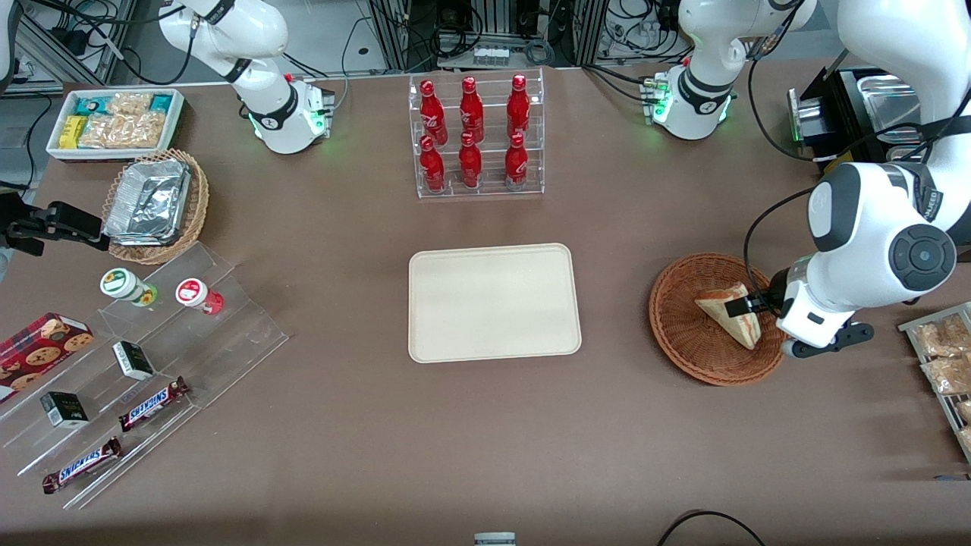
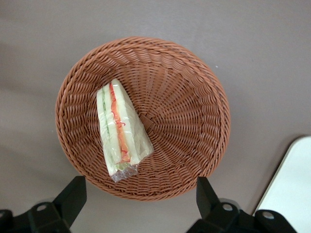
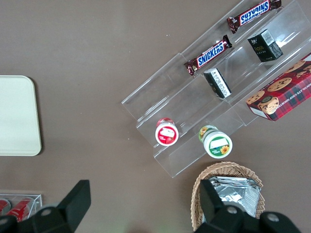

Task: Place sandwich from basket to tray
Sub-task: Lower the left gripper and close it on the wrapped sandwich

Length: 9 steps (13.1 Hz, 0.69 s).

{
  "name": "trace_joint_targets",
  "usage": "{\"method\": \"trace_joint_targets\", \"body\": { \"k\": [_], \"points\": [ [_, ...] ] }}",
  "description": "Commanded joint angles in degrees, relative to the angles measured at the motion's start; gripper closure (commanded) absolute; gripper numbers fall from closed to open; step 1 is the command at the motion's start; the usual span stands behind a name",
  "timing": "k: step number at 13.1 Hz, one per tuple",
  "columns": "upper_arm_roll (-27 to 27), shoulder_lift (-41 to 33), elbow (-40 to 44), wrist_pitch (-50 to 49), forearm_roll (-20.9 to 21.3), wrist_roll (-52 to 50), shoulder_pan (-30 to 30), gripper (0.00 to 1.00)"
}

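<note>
While the sandwich (image 1: 734, 312) lies inside the round wicker basket (image 1: 683, 334), the task is only at its beginning, as I judge it. Going across the front view from the parked arm's end of the table, one meets first a white bin of snack packets (image 1: 115, 121), a lighter wicker basket with foil containers (image 1: 155, 205), and a clear stepped stand (image 1: 144, 379) with two Snickers bars (image 1: 152, 403) and small jars. Next, in the middle, stands a clear rack of red bottles (image 1: 474, 136), and nearer to the camera than it lies the cream tray (image 1: 493, 302), with nothing on it. Then comes the basket, well apart from the tray, toward the working arm's end.

The gripper (image 2: 138, 194) hovers above the basket rim, near the wrapped tip of the sandwich. Its two fingers (image 2: 73, 196) stand wide apart and hold nothing. What is left is everything: to lower, to close on the wedge, to lift it, to carry it over to the tray and to release it there.
</note>
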Motion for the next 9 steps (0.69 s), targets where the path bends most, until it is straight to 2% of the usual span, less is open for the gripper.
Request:
{"method": "trace_joint_targets", "body": {
  "k": [1, 3, 9],
  "points": [
    [-0.3, -2.3, -5.8, 6.2, 0.9, -4.9, 0.5, 0.00],
    [-0.3, -3.1, -10.2, 12.0, 1.0, -7.6, 0.4, 0.00],
    [-0.2, -3.8, -14.3, 14.4, 1.9, -9.3, 0.5, 0.00]
  ]
}}
